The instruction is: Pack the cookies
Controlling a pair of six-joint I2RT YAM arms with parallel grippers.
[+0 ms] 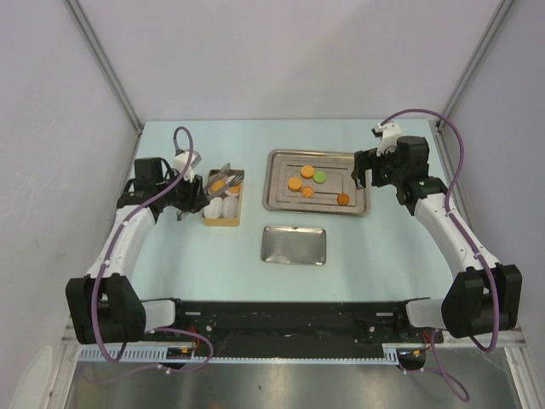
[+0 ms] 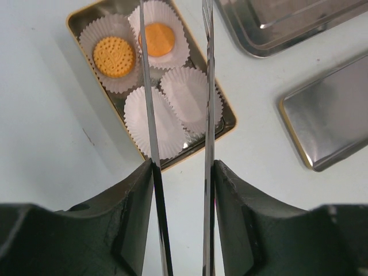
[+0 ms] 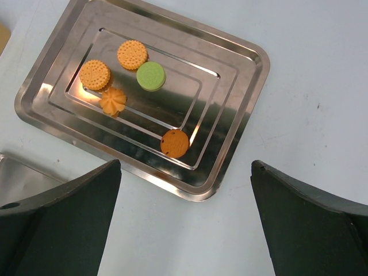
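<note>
Several cookies lie on the large steel tray (image 1: pixel 278 201): four orange ones (image 1: pixel 295 184) and a green one (image 1: pixel 320 177). The right wrist view shows them closer: the green cookie (image 3: pixel 151 76), orange cookies (image 3: pixel 95 75) and a darker orange one (image 3: pixel 175 143) on the tray (image 3: pixel 241 86). A tan box (image 1: pixel 223 221) holds white paper cups; two hold orange cookies (image 2: pixel 114 57). My left gripper (image 1: pixel 186 198) (image 2: pixel 183 164) is shut on steel tongs (image 2: pixel 208 86), whose blades reach over the box. My right gripper (image 1: pixel 358 175) (image 3: pixel 185 165) is open and empty above the tray's right end.
A small flat steel lid (image 1: pixel 294 245) lies in front of the large tray and also shows in the left wrist view (image 2: pixel 330 112). Two paper cups (image 2: pixel 154 122) in the box (image 2: pixel 230 118) are empty. Grey walls close in the table on three sides.
</note>
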